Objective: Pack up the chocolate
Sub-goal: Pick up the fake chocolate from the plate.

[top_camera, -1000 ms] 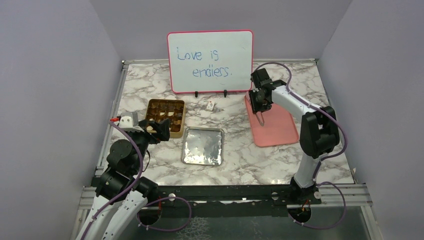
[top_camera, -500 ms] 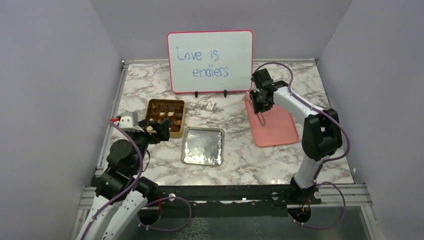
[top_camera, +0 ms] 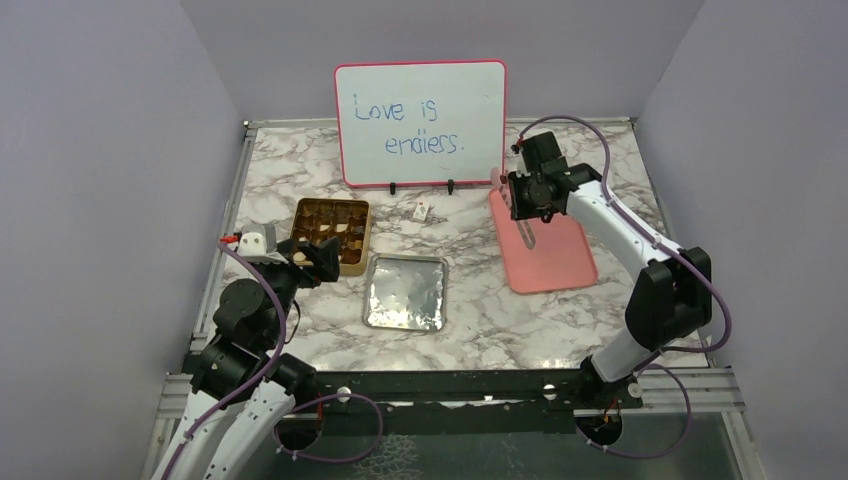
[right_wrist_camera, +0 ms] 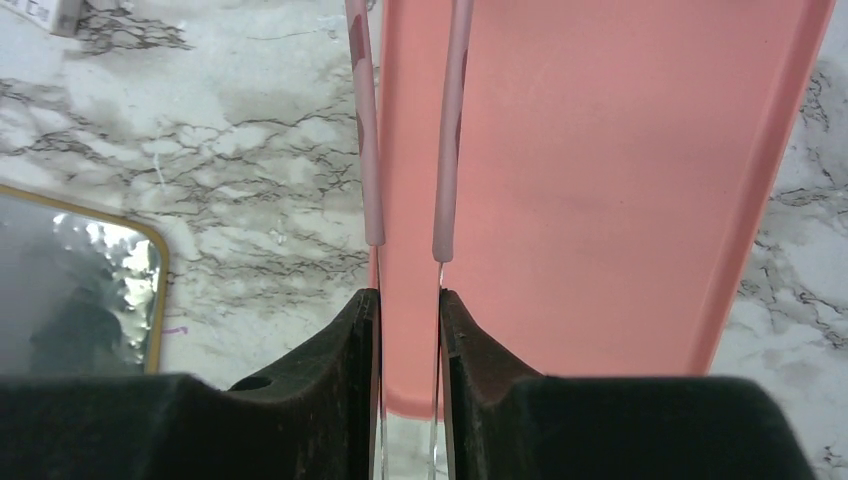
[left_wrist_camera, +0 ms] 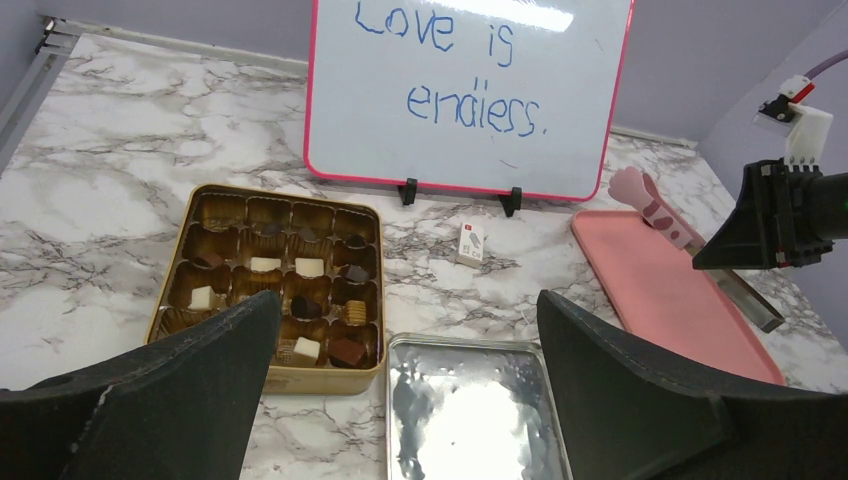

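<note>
The chocolate [left_wrist_camera: 300, 305] lies as small dark, brown and cream pieces in the cells of a gold tin [top_camera: 330, 232] on the left. A pair of tongs [top_camera: 527, 235] with pink tips [right_wrist_camera: 370, 150] hangs over the pink tray [top_camera: 545, 250], and my right gripper [top_camera: 527, 200] is shut on its metal arms. In the right wrist view the two arms run out from between my fingers [right_wrist_camera: 408, 295], slightly apart, with nothing between the tips. My left gripper [left_wrist_camera: 408, 305] stands open and holds nothing, high and near the tin's front corner [top_camera: 318, 262].
A shiny silver lid [top_camera: 405, 292] lies face up beside the tin. A small white card [top_camera: 422, 211] sits in front of the whiteboard [top_camera: 420, 122], which stands at the back. The pink tray [right_wrist_camera: 600, 200] fills the right side.
My right arm has risen with the tongs, its jaws closing further on their arms. The left arm has not moved.
</note>
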{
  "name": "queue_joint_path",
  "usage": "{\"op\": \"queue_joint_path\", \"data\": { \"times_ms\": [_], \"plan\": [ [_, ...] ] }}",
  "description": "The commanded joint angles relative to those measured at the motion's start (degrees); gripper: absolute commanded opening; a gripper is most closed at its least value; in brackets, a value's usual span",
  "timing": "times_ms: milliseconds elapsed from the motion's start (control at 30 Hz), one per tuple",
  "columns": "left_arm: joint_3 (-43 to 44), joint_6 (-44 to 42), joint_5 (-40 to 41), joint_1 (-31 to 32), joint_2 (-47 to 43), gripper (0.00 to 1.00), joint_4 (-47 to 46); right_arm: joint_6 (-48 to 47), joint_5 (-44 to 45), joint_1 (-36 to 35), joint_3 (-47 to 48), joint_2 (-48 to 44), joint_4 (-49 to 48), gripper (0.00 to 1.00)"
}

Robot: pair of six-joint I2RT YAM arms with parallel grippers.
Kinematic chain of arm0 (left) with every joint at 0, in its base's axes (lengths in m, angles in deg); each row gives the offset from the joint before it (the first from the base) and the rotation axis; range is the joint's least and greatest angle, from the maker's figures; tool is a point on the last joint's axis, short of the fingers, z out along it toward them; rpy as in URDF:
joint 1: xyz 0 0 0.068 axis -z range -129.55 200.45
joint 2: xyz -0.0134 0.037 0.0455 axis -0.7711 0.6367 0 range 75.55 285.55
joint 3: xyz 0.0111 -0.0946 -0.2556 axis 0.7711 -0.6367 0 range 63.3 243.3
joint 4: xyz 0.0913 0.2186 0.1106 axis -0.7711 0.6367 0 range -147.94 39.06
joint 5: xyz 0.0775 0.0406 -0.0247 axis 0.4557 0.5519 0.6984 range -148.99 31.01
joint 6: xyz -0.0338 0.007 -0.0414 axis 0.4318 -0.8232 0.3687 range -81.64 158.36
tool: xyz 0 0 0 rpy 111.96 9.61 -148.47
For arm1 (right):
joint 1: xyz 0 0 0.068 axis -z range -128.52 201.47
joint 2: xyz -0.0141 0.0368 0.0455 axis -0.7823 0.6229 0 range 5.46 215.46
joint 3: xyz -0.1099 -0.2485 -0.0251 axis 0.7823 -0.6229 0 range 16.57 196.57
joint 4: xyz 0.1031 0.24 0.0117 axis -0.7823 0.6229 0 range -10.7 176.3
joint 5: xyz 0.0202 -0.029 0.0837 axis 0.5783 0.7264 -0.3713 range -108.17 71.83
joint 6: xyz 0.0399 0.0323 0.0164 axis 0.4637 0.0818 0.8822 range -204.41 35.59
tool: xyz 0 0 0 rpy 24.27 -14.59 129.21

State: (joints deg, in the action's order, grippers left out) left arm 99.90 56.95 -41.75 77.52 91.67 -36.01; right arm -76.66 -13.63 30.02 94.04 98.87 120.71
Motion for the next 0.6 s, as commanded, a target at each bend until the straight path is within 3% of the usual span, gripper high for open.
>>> {"op": "queue_joint_path", "data": {
  "times_ms": [0,300,567],
  "plan": [
    [0.7,0.2,0.9,-0.3,-1.0,0.99,-1.4,1.9,-5.9,-1.7,0.1,-3.4,-1.9,0.28],
    [5.2,1.5,0.3,-0.3,-1.3,0.99,-0.1,5.5,-5.0,-12.2,5.8,-1.3,-4.2,0.28],
    [9.2,4.5,0.2,-0.3,-2.2,0.99,1.6,6.8,-1.7,-23.4,18.2,9.1,-5.4,0.27]
  ]
}}
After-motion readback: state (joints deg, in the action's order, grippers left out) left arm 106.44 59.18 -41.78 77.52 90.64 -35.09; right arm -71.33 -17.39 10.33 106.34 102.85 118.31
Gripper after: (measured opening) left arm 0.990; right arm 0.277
